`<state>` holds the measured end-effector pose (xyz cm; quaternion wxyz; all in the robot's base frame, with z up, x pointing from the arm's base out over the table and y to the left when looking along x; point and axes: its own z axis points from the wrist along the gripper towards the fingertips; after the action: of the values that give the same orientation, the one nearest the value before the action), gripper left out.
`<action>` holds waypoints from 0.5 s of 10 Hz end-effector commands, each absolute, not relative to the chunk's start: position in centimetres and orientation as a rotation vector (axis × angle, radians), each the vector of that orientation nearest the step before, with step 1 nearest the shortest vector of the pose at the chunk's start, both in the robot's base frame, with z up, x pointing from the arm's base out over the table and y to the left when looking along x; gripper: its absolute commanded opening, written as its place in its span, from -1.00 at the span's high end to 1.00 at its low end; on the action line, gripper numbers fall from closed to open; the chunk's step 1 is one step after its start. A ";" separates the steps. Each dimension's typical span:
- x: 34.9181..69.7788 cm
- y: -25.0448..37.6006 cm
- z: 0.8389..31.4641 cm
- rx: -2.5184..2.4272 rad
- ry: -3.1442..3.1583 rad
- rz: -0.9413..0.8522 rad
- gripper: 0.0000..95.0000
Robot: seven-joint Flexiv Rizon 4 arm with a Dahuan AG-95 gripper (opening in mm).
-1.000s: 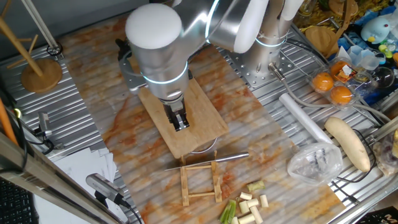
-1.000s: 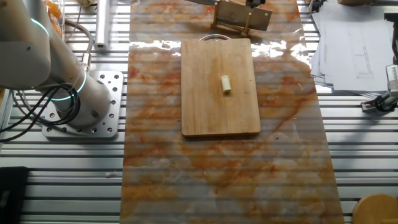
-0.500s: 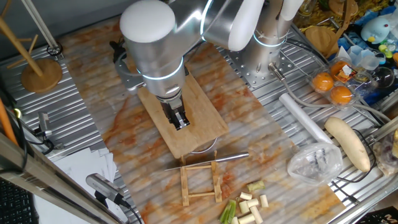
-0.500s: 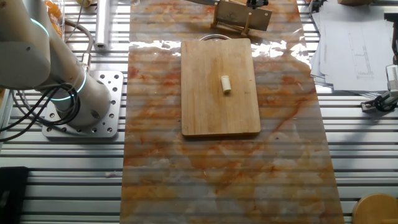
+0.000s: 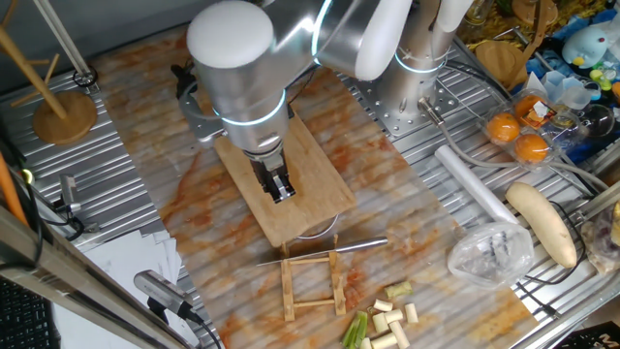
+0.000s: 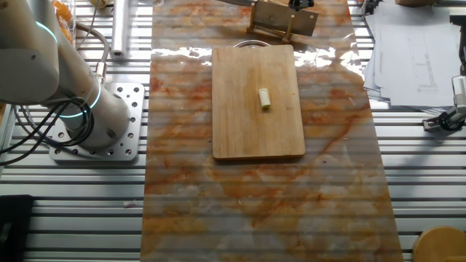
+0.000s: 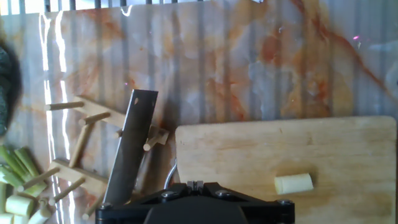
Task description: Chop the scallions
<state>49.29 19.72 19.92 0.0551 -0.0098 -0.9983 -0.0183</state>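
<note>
One short pale scallion piece [image 6: 265, 98] lies alone on the wooden cutting board [image 6: 247, 131], right of centre in the hand view [image 7: 293, 183]. In one fixed view my gripper [image 5: 282, 192] hangs well above the board [image 5: 320, 165] with its fingers pressed together and nothing between them. It shows shut at the bottom edge of the hand view [image 7: 196, 184]. More scallions [image 5: 386, 320], cream and green segments, lie in a heap beyond the rack [image 7: 15, 165]. A knife [image 5: 329, 249] rests across the wooden rack [image 5: 312, 281], its blade [image 7: 132, 149] pointing away from the board [image 7: 249, 155].
A long white radish [image 5: 542, 223], a crumpled clear bag [image 5: 489, 254] and a white roll [image 5: 470, 184] lie to the right on the metal table. Oranges [image 5: 518, 136] sit at the far right. Papers [image 6: 411, 44] and a wooden stand [image 5: 63, 114] border the marbled mat [image 6: 255, 204].
A second ago the arm shifted slightly left and back over the board; since half a second ago nothing has moved. The scallion piece lies where it was.
</note>
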 end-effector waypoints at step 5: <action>48.5 26.2 17.3 -0.204 -3.044 -0.011 0.60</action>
<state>48.61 26.05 17.29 0.0467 -0.0637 -0.9969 -0.0041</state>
